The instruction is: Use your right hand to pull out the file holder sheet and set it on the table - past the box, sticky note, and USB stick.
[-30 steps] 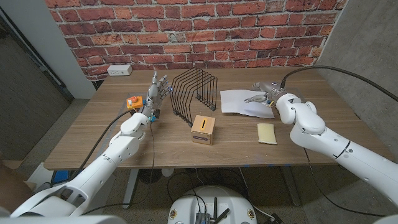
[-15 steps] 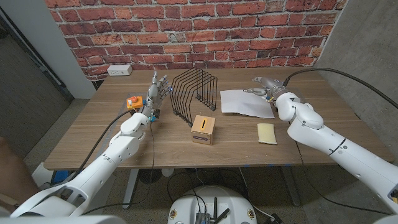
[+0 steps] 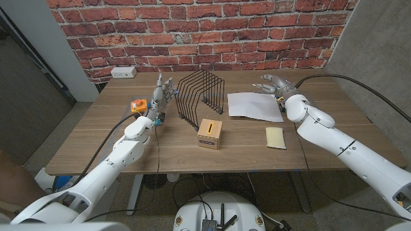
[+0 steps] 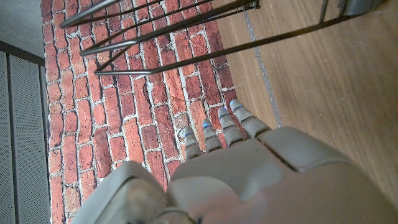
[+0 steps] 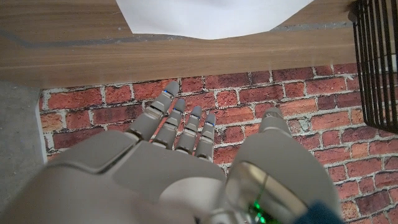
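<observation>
desk (image 3: pixel 244 138): matt brown wood grain
file holder (image 3: pixel 202 96): thin black metal wire
sheet (image 3: pixel 254 106): smooth white paper
box (image 3: pixel 210 133): pale wood

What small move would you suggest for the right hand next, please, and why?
Probably draw the right hand back toward the robot. The white sheet already lies on the table beside the wire file holder, beyond the wooden box and sticky note; the hand holds nothing.

Orange object (image 3: pixel 136 105) just left of the left hand (image 3: pixel 162 95): a box with a round red-orange button on top. Sheet (image 5: pixel 211 15) and file holder (image 5: pixel 378 59) are cut by the frame edge in the right wrist view; the left wrist view likewise crops the holder's wires.
</observation>
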### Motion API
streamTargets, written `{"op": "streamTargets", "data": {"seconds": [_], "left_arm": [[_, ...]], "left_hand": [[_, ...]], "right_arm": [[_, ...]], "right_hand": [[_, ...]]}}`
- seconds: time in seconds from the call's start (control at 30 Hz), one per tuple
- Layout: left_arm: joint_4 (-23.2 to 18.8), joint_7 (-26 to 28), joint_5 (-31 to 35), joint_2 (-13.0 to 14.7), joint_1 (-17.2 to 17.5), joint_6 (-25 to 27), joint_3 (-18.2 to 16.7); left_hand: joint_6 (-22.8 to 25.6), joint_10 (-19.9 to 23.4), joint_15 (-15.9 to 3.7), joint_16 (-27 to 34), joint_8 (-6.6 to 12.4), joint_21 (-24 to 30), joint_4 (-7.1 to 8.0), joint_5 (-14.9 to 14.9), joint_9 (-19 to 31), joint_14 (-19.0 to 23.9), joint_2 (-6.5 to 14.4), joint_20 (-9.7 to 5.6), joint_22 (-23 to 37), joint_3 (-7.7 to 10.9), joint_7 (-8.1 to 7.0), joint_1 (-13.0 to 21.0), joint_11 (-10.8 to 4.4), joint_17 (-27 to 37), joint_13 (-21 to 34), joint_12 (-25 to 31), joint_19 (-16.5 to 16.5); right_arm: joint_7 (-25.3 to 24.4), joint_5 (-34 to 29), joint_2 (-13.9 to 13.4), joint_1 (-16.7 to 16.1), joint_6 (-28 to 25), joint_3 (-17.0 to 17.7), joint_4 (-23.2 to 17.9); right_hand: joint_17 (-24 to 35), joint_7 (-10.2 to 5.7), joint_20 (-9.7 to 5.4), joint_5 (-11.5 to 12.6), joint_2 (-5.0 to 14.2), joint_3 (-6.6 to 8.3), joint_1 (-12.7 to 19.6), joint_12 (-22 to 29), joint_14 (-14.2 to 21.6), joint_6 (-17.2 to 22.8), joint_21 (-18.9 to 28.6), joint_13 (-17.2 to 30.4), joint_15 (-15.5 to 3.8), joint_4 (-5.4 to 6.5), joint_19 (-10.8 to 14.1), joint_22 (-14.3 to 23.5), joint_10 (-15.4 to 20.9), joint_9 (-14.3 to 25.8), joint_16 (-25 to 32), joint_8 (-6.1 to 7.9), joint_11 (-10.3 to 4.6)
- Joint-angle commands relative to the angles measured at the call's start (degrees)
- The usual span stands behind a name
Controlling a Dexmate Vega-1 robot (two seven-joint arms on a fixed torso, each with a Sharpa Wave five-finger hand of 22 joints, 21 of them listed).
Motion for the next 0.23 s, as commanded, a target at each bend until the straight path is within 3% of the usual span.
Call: {"op": "streamTargets", "data": {"seconds": [0.03,0.23], "left_arm": [[0.0,0.0,0.0,0.0,0.0,0.0,0.0],[-0.1,0.0,0.0,0.0,0.0,0.0,0.0]], "left_hand": [[0.2,0.1,-0.20,0.4,0.44,0.5,0.32,0.4,0.1,0.4,0.6,0.07,0.3,-0.03,-0.31,-0.1,-0.58,0.1,0.3,0.4,0.3],[0.2,0.0,-0.22,0.4,0.44,0.5,0.33,0.4,0.1,0.4,0.6,0.09,0.3,-0.03,-0.29,-0.1,-0.50,0.1,0.3,0.4,0.3]], "right_arm": [[-6.8,16.0,2.6,-0.7,12.9,3.0,6.8],[-8.4,20.6,4.6,0.1,18.5,2.9,11.7]], "right_hand": [[0.0,0.35,-0.36,-0.2,0.40,0.23,-0.9,0.2,-0.4,-0.2,-0.1,0.1,-1.42,0.60,-0.4,0.0,-0.2,-0.1,0.0,0.11,0.09],[0.0,0.44,-0.36,-0.2,0.65,0.18,-1.4,0.2,-0.4,-0.4,-0.1,0.1,-1.42,0.81,-0.4,0.0,-0.3,-0.1,0.1,0.04,0.29]]}}
